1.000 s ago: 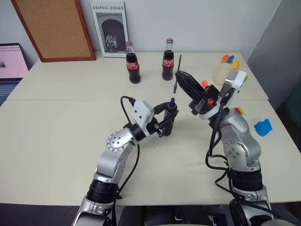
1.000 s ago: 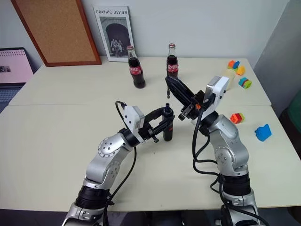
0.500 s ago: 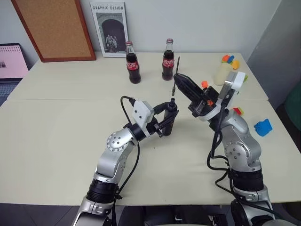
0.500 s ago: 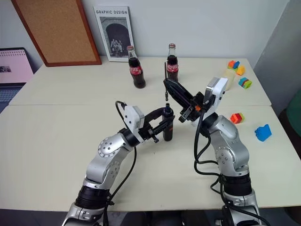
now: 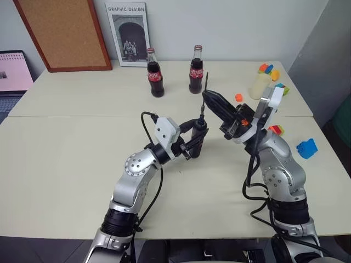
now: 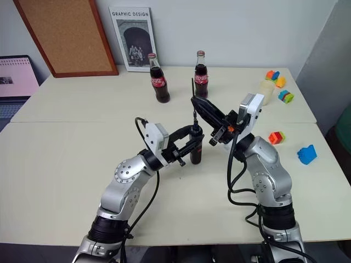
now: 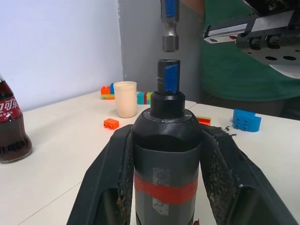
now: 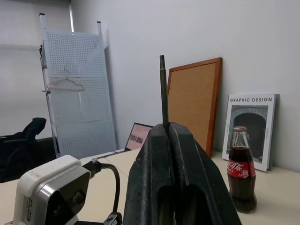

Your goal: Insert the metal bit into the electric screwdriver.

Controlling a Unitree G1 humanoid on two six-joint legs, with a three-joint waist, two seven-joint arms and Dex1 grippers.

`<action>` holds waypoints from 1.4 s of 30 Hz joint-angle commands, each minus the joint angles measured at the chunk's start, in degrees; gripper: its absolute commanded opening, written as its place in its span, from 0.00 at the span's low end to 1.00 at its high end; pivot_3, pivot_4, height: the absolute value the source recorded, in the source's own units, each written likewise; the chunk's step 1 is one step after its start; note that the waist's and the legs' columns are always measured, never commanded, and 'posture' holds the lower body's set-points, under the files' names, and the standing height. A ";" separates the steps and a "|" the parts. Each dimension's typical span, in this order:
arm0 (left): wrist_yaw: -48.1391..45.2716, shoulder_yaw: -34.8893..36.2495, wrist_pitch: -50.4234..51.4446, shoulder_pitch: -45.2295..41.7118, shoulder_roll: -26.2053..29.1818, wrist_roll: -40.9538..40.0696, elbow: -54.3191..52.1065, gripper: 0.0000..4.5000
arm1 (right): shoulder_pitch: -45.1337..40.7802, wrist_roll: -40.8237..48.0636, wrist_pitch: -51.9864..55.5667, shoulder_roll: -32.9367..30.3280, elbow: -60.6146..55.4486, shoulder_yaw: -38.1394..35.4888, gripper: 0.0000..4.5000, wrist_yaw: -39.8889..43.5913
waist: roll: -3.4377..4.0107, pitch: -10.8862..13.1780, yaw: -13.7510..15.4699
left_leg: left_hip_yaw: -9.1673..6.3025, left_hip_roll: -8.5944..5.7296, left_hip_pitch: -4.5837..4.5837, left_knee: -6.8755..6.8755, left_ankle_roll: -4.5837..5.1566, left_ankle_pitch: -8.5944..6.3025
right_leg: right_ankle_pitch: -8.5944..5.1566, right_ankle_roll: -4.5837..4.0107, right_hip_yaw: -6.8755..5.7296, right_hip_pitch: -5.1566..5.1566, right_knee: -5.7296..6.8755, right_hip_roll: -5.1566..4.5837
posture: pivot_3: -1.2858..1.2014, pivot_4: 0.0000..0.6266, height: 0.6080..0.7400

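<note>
- left wrist view sets the electric screwdriver [image 7: 165,154] upright between the left gripper's [image 7: 165,187] two black fingers [image 7: 110,187], clamped tight on its body; its lower end is cut off at the picture edge, so only the red band, the black neck and the blue tip can be seen.
- right over that tip hangs the lower end of the metal bit [image 7: 169,26], in line with the tip opening and just short of it, a thin gap between them; the rest of the rod is cut off above.
- right wrist view has the right gripper's [image 8: 165,129] fingers pressed together on the bit [image 8: 162,91], the thin grey rod sticking up past them; its lower part is hidden behind the fingers.
- from the head views, the bit [image 5: 203,97] stands nearly upright above the screwdriver [image 5: 198,138], which the left gripper [image 5: 193,143] holds over the middle of the table [image 5: 71,159]; the right gripper [image 5: 211,101] reaches in from the right. whether rod and tip touch is too small to make out there.
- against a second ago, the bit has shifted only slightly, from nearly above the screwdriver's tip to directly above it, while the screwdriver sits in the same spot.
- behind stand two cola bottles [image 5: 155,74], a framed print [image 5: 128,34] and a cork board [image 5: 63,33]; a cream cup [image 7: 125,99] and toy bricks [image 5: 306,148] lie to the right.
</note>
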 commanded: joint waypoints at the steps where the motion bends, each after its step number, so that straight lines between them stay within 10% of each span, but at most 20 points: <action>1: -0.52 -1.04 0.11 -0.02 -0.16 -0.36 -1.45 0.36 | 0.67 0.19 -1.08 -0.38 -2.16 0.03 0.00 0.86 | 0.00 0.00 0.00 | 0.00 0.00 0.00 0.00 0.00 0.00 | 0.00 0.00 0.00 0.00 0.00 0.00 | 0.52 0.24 1.00; 42: -0.94 -1.60 -0.54 -0.27 0.07 -0.13 -1.21 0.36 | 2.34 -2.42 2.17 -3.70 -1.43 1.82 0.00 0.40 | 0.01 -0.02 0.03 | -0.01 -0.01 0.05 0.00 0.00 0.00 | 0.00 0.00 0.00 0.06 -0.01 0.00 | 0.52 0.24 1.00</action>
